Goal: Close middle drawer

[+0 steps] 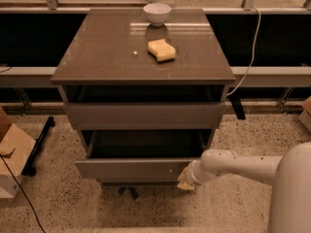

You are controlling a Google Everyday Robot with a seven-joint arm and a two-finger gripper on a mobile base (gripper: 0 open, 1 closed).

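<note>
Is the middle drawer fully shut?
No, the middle drawer sticks out with its dark inside showing, and the hand sits at its front right corner.
</note>
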